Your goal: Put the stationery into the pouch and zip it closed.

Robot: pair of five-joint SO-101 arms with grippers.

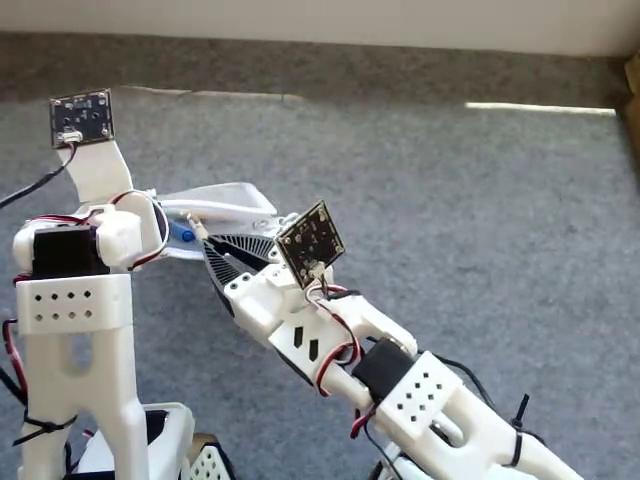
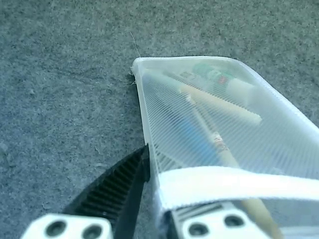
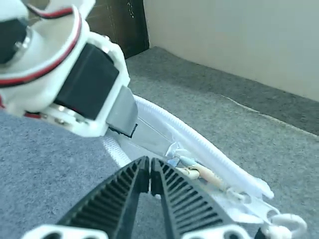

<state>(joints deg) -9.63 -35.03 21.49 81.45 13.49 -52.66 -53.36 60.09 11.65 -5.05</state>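
High view: grey carpet (image 1: 460, 230) serves as the work surface. A translucent white mesh pouch (image 1: 222, 200) is between the two arms, left of centre. The right gripper (image 1: 235, 258), with black ribbed fingers, sits at the pouch's near edge, and its arm enters from the lower right. The left arm stands at the left, its wrist over the pouch's left end.

Left wrist view: the left gripper (image 2: 152, 172) is pinched onto the pouch's white-banded end. One black finger presses the outer wall; the other is behind the fabric. The pouch is held up off the carpet. Inside are a cream pen (image 2: 219, 104), a blue pen (image 2: 187, 132) and something green and red at the far end.

Right wrist view: the right gripper's fingers are nearly together, with a thin slit and nothing seen between them. The tips are just beside the pouch's rim. The zip tracks lie apart, so the mouth is open. A white zip pull ring (image 3: 286, 224) sits at the far end.
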